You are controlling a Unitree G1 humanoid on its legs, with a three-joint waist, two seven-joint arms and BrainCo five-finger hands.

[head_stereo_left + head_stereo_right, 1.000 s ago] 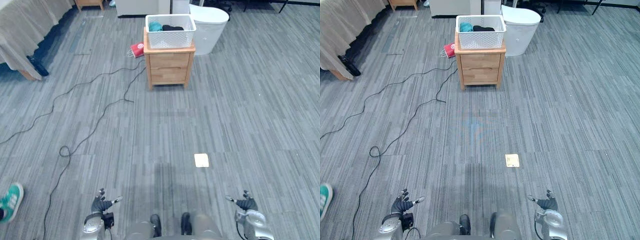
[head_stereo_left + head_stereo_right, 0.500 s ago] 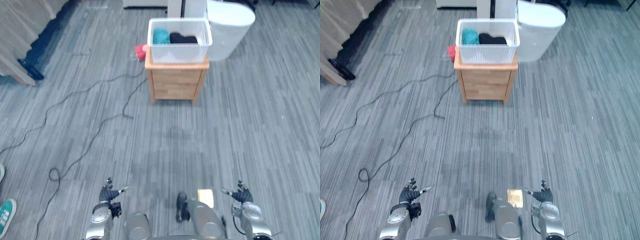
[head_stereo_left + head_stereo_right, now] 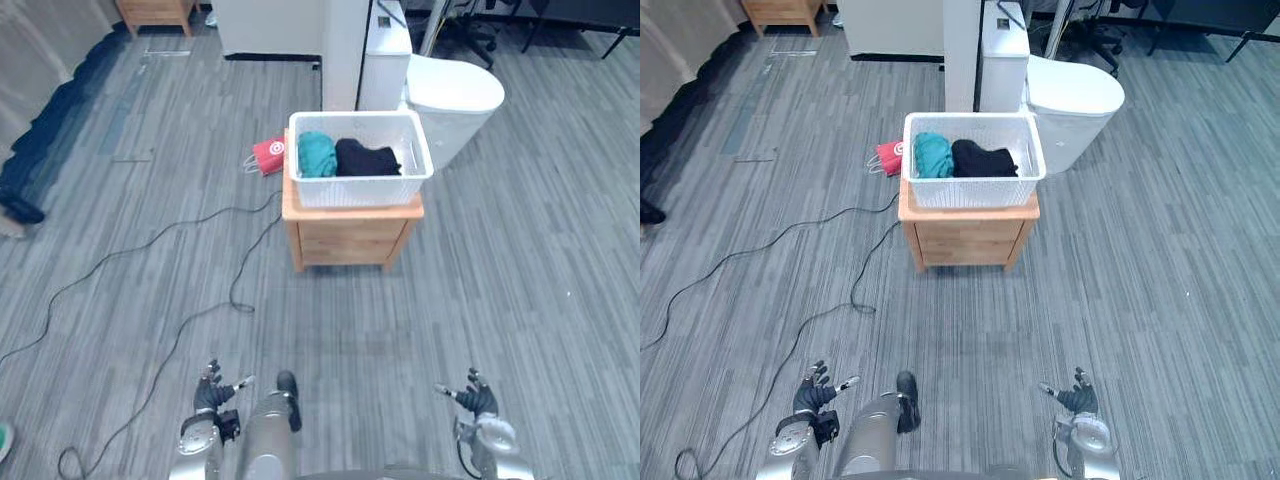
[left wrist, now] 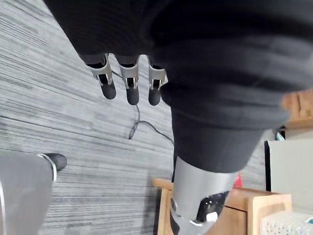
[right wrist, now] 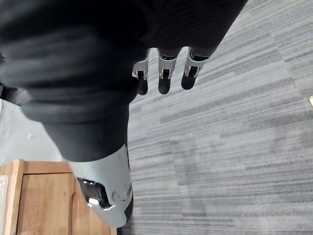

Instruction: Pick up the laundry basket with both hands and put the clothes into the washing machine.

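White and perforated, in plastic: spot the rectangular laundry basket [image 3: 360,190] squarely on top of the low light-wood desk [image 3: 350,238] with drawers, untouched. Holds a teal bundled garment [image 3: 317,155] toward the desk's left end and a black folded garment [image 3: 367,158] right beside it.

Looms larger and lower in both eye views than half a second ago, and larger again than a second ago. Same shift across the whole floor pattern, so read it as a walk forward by the camera, not a move of the basket. Now shows more behind the desk: a white round-lidded toilet [image 3: 452,95] just behind the desk's right rear corner, and a small red bag [image 3: 268,155] on the floor by the desk's left rear corner.

Means the approach step, well advanced but unfinished: still an open stretch of grey striped carpet [image 3: 500,300] in front of the desk. Find the left hand [image 3: 209,392] and the right hand [image 3: 473,399] low and well short of the desk's front, one toward each side. Up close in the wrist views, straight and released at the fingers [image 4: 128,90] of the left and the fingers [image 5: 164,82] of the right, grasping nothing.

Expect more steps before any reach for the basket's two short ends.
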